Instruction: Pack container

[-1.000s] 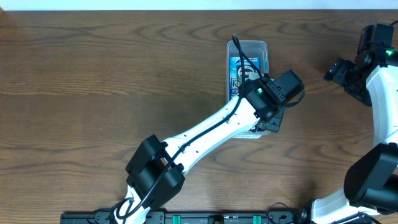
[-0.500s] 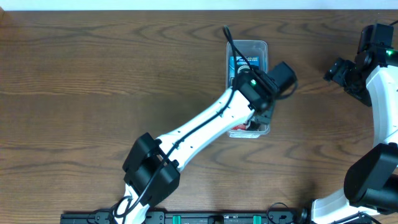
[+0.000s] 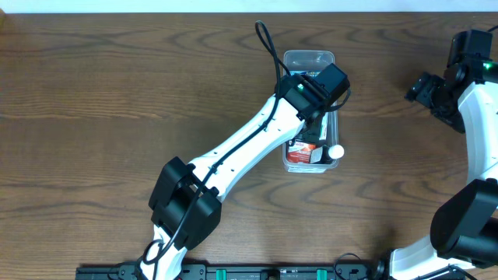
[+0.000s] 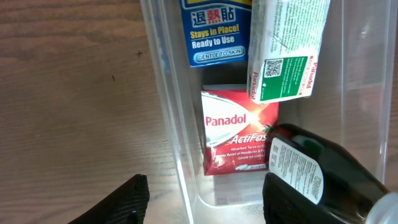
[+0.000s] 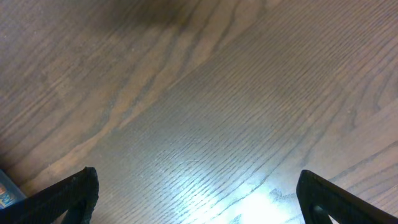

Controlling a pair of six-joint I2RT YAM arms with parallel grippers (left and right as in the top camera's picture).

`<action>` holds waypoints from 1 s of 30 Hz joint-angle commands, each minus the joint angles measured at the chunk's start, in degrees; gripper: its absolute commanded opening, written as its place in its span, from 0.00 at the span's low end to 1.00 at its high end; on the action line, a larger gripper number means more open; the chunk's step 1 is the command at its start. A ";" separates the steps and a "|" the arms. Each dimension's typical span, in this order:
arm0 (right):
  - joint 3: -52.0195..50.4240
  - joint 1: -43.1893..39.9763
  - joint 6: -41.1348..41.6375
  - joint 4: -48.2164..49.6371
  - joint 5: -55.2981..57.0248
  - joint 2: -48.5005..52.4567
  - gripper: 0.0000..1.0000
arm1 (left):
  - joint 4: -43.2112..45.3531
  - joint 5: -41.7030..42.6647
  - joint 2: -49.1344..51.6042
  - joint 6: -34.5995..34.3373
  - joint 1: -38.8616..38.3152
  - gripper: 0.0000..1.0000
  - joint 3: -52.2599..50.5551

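Clear plastic rectangular bin (image 3: 310, 56): one
Red cardboard box (image 4: 239, 140): one
Blue flat packet (image 4: 214, 31): one
White-and-green box (image 4: 286, 50): one
Dark labelled bottle (image 4: 311, 177): one

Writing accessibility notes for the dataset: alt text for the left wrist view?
Clear plastic container seen from above, holding a red Panadol box, a blue packet, an angled white-and-green box and a dark bottle with a white label. The black fingers stand apart at the bottom edge, empty, straddling one long wall of the container.

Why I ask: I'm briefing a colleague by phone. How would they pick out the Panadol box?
Find the clear container on the table. The Panadol box lies flat on its floor, between a blue packet and a dark bottle. It alone is red; the neighbouring box is white and green.
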 commanded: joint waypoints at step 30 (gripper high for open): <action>0.04 -0.26 0.04 -0.02 0.20 0.17 0.99 | -6.88 2.95 -2.08 -0.46 7.63 0.66 -0.57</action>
